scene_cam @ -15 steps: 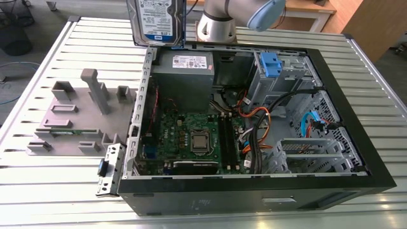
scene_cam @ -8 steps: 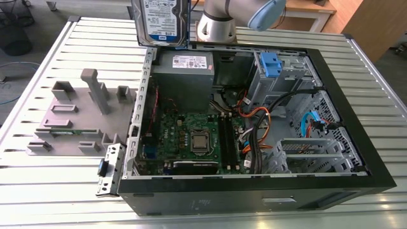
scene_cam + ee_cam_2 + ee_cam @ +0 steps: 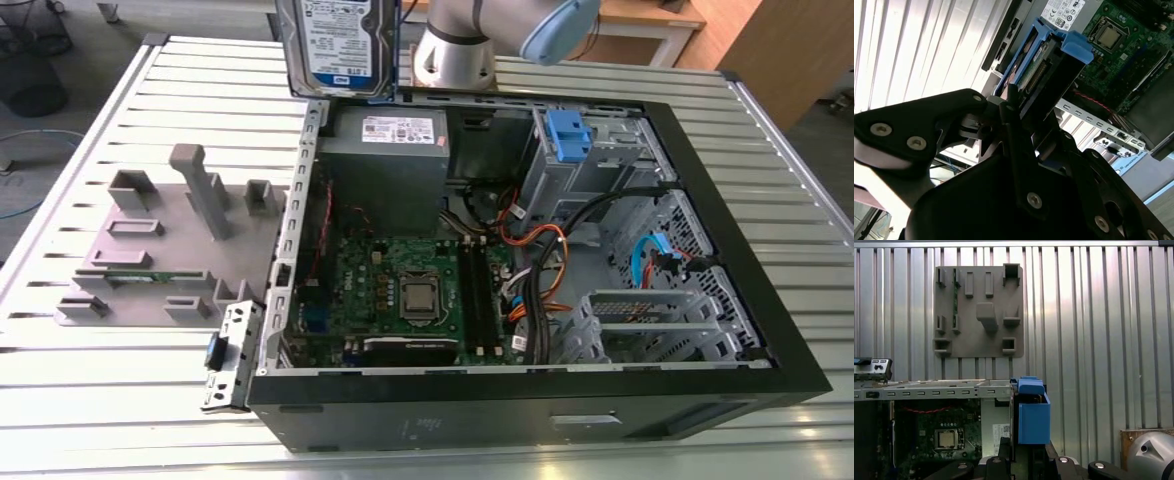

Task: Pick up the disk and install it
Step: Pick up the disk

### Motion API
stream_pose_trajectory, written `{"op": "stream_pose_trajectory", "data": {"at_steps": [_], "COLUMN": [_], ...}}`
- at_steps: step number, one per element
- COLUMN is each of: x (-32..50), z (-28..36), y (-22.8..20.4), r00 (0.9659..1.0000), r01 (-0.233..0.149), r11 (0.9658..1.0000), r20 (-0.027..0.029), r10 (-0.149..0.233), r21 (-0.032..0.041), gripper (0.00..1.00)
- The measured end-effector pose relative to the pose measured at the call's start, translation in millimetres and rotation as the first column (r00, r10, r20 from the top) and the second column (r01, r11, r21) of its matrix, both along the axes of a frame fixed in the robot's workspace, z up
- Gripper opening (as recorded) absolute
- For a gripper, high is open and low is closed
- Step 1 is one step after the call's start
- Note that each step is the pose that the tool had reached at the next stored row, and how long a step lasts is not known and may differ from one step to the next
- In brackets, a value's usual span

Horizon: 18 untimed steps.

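Observation:
The disk [image 3: 340, 45] hangs upright in the air above the far rim of the open computer case [image 3: 747, 300]. It is a silver-grey drive with a white-and-blue label facing the exterior camera. In the second wrist view my gripper [image 3: 1019, 107] is shut on the disk [image 3: 1036, 67], its black fingers [image 3: 1009, 100] clamping the drive's edge, with the blue carrier frame [image 3: 1076, 47] sticking out beyond them. In the first wrist view the blue carrier [image 3: 1033, 412] stands just above the gripper [image 3: 1024, 462], over the case's edge.
Inside the case are a grey power-supply box [image 3: 384, 150], a motherboard [image 3: 407, 290], loose cables [image 3: 541, 250] and a drive cage with a blue latch [image 3: 567, 135]. A grey fixture plate [image 3: 160, 240] lies on the slatted table at the exterior view's left. The arm's base [image 3: 461, 45] stands behind the case.

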State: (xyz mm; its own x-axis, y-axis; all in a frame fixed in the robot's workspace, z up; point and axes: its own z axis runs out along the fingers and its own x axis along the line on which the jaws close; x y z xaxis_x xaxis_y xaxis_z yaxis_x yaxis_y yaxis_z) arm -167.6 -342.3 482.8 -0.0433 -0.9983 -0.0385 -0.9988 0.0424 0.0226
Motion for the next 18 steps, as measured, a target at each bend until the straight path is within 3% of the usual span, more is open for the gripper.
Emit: {"op": "stream_pose_trajectory", "data": {"at_steps": [18], "x": [2.7], "z": [0.0], "y": [-4.7], "r00": [1.0], "r01": [0.0], "r11": [1.0], "r20": [0.0], "r10": [0.0], "r21": [0.0], "gripper": [0.35]}}
